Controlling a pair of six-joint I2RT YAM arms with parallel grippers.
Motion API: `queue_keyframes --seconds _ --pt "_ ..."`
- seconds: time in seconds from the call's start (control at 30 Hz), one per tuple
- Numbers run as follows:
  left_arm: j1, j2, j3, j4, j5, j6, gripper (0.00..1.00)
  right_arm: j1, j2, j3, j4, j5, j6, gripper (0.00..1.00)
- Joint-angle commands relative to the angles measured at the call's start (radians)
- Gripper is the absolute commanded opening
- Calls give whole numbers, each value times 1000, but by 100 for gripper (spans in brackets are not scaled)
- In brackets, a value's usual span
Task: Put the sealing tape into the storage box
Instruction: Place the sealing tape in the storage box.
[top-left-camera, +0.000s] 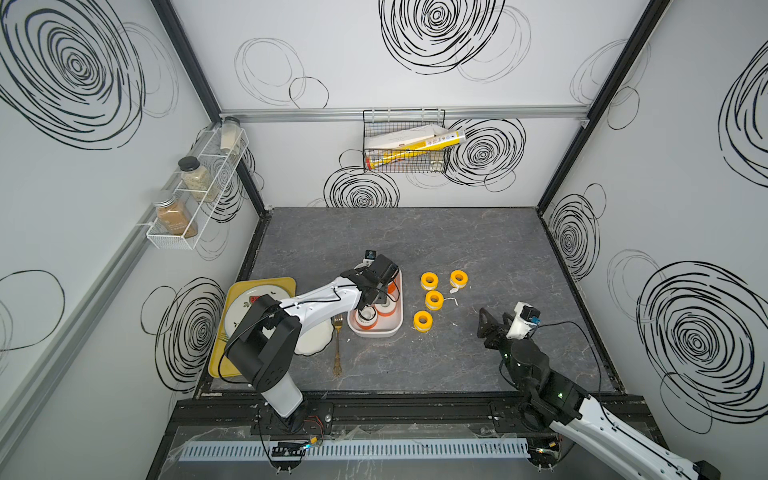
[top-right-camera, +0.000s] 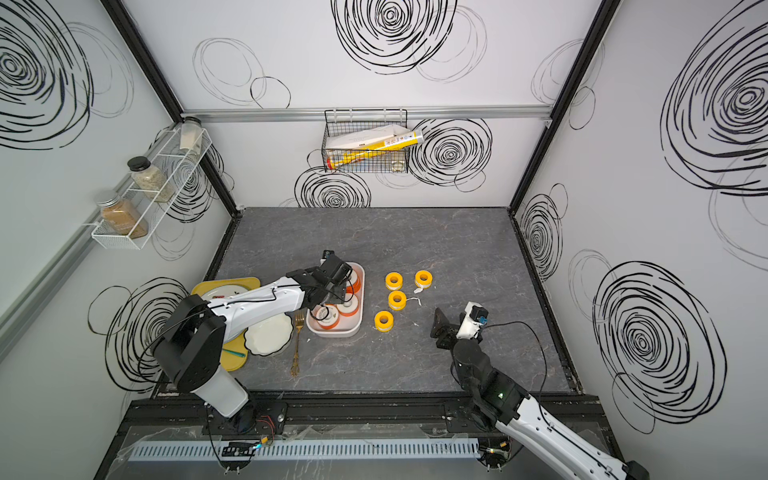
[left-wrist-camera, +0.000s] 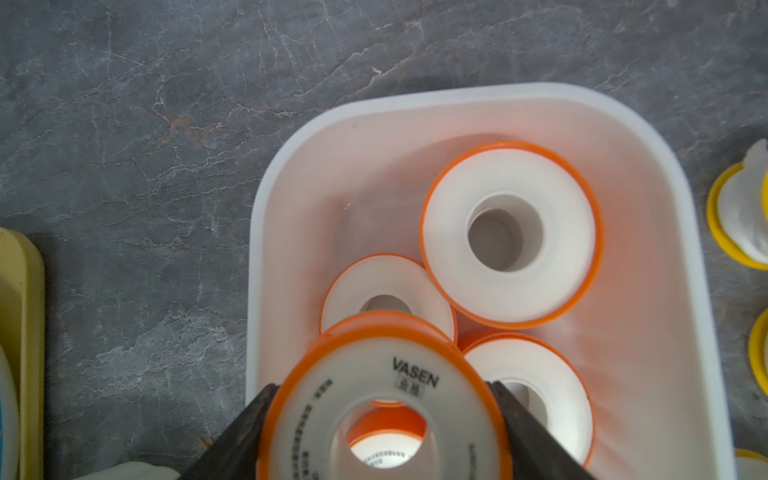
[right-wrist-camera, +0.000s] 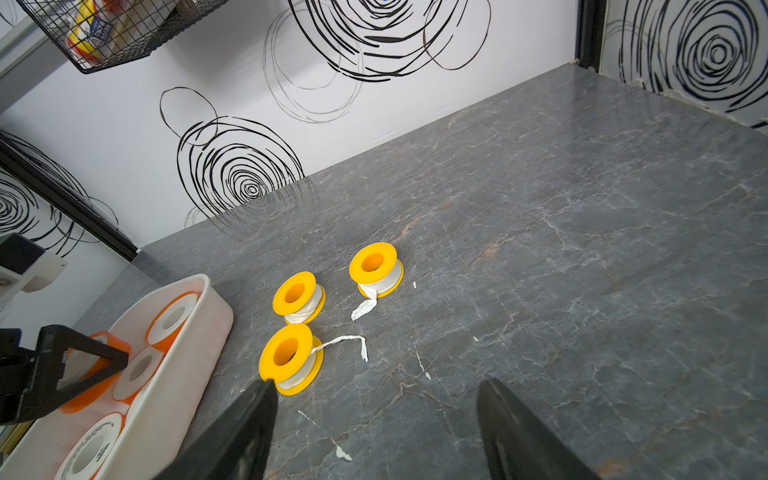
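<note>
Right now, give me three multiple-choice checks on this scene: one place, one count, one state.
1. The gold fork lies: A on the table between the scalloped dish and the storage box; B inside the box; C on the yellow tray.
2. Yellow-spool tape rolls on the table: A two; B four; C six.
3. The left gripper is: A open, empty; B shut on an orange-spool tape roll; C flat on the table.
Key: 1 A, it lies alongside the dish; 2 B, four sit beside the box; 3 B, its fingers pinch the roll's rim.
</note>
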Motion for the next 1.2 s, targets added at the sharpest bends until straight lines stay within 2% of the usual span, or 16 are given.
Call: queue_keyframes --seconds 0.0,0.97,1.07,1.17 --pt "17 16 20 20 -11 -4 63 -1 8 20 24 0 -9 80" --pt "25 152 113 46 -4 35 65 -1 9 20 24 0 -8 80" --pt "27 146 104 46 -14 34 66 -1 9 20 24 -3 -9 80" --pt "33 138 100 46 -16 35 72 -1 9 19 24 -3 -8 80"
